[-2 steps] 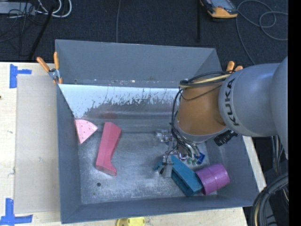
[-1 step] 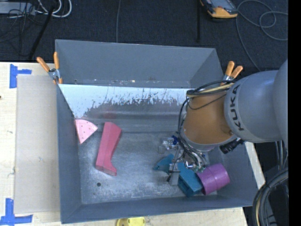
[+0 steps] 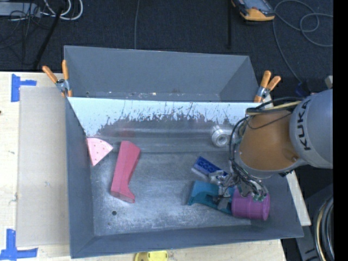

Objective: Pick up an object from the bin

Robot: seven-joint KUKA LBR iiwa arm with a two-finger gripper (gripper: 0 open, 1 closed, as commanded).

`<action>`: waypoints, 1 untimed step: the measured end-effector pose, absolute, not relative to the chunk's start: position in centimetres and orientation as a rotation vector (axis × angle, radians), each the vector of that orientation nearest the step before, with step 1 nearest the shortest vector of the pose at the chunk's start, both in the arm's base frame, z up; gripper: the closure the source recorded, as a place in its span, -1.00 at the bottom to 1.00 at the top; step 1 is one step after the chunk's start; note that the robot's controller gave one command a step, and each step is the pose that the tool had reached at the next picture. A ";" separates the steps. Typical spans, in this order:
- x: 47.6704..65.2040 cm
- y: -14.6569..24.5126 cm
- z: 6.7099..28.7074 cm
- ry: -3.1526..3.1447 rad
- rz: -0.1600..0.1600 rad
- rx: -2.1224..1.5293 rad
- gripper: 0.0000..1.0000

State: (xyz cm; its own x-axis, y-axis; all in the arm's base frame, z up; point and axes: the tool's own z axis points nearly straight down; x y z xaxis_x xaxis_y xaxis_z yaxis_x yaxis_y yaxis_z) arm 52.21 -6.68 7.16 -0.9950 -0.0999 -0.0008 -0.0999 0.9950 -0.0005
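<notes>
My gripper (image 3: 234,185) is low in the bin's front right part, under the arm's orange cover. It sits right over a teal flat piece (image 3: 202,196) and beside a purple cup (image 3: 252,207) that lies on its side by the right wall. A small blue and white object (image 3: 205,166) lies just to the gripper's left. I cannot tell whether the gripper touches or holds any of these.
A silver tape roll (image 3: 221,137) rests near the back wall, above the gripper. A long pink block (image 3: 125,170) and a pale pink dotted wedge (image 3: 98,149) lie in the left half. The arm comes in over the right rim.
</notes>
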 end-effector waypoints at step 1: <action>52.2 -6.7 7.2 3.137 -0.001 -0.156 1.00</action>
